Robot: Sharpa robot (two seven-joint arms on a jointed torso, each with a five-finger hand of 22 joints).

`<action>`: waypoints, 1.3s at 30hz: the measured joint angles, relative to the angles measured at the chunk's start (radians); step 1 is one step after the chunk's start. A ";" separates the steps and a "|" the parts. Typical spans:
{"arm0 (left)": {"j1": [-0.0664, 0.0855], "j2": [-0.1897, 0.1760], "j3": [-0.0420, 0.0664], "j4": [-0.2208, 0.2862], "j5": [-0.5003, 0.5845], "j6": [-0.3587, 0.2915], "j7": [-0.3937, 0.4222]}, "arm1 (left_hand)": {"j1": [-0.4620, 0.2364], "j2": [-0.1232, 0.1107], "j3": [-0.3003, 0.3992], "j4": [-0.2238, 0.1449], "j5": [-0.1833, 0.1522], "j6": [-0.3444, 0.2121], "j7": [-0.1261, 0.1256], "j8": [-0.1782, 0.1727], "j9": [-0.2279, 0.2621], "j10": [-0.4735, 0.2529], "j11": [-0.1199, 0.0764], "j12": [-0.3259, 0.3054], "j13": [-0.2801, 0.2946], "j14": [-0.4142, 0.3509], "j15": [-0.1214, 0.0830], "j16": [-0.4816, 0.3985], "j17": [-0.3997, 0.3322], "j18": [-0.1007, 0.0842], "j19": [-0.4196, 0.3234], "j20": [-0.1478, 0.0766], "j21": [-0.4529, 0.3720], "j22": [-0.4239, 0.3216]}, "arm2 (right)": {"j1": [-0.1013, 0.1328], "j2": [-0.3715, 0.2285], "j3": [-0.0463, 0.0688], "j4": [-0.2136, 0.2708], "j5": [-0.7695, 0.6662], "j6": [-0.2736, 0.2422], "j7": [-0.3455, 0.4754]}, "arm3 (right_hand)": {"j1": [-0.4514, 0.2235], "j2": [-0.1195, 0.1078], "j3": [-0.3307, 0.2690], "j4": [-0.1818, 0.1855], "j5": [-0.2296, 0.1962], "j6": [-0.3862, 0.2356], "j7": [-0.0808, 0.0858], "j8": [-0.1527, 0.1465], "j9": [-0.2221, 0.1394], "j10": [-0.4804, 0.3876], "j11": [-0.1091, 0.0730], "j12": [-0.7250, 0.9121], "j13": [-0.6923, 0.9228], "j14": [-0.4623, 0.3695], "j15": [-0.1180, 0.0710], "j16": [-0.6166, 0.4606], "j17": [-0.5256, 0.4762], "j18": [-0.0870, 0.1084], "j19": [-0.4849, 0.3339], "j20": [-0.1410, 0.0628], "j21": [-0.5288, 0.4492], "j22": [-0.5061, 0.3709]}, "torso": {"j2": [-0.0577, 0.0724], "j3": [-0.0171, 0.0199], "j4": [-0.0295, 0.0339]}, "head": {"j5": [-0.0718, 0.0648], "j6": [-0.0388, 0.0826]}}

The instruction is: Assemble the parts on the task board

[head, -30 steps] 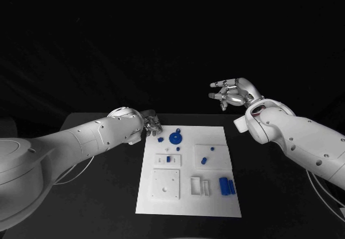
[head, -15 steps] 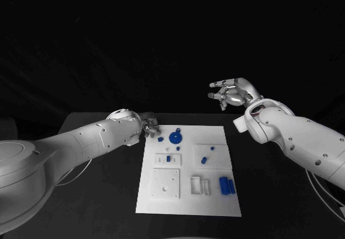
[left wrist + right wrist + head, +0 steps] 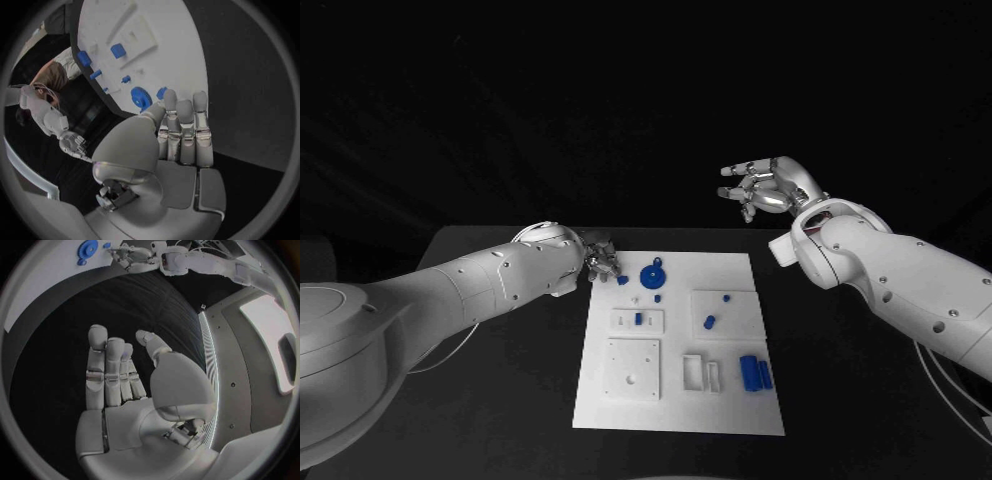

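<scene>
Left hand (image 3: pixel 602 252): seen at the far left corner of the task board (image 3: pixel 733 400), just over its edge; fingers held straight and side by side, nothing gripped. In the left wrist view the fingertips (image 3: pixel 170 97) are directed at the small blue piece (image 3: pixel 161 93) nearest that corner, judged to be the line-up for a first pick.
Right hand (image 3: pixel 769 186): raised well beyond the board's far right corner, above the table (image 3: pixel 488 330); fingers loosely curled, palm bare, nothing held. Judged to be parked out of the way while the other hand works.
Task board: white plate laid lengthwise at the table's middle, with white sockets and recessed blocks set into it.
Blue gear (image 3: pixel 653 277): flat on the board near its far edge, just beside the small piece (image 3: pixel 622 280) at the left hand's corner.
Mid-board parts: one short blue peg (image 3: pixel 638 319) is seated in a small white block left of centre; another blue piece (image 3: pixel 710 322) lies loose right of centre.
Blue pair (image 3: pixel 754 372): two longer pieces side by side near the board's right edge, toward the near end, beside an upright white slotted holder (image 3: pixel 702 373).
Square plate (image 3: pixel 633 369): white, with holes, at the board's near left; no part fitted.
Progress: judged early; most parts are loose.
Writing: no label, brand or lettering can be read on board, parts or arms.
</scene>
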 measured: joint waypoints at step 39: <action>-0.001 -0.060 -0.029 0.147 -0.005 0.037 -0.007 | 0.000 0.000 0.020 -0.007 0.018 0.029 -0.011 -0.001 0.000 0.000 0.000 0.000 -0.001 0.000 0.000 0.012 -0.002 0.000 -0.007 0.000 0.027 0.001 | -0.006 -0.009 0.000 0.001 -0.001 0.002 -0.001 | -0.008 0.000 0.008 0.004 0.000 0.002 0.000 0.000 0.000 0.000 0.000 0.000 0.001 0.000 0.000 0.000 0.001 0.000 0.000 0.000 0.000 0.000 | 0.001 -0.0006 -0.0004 | -0.001 -0.006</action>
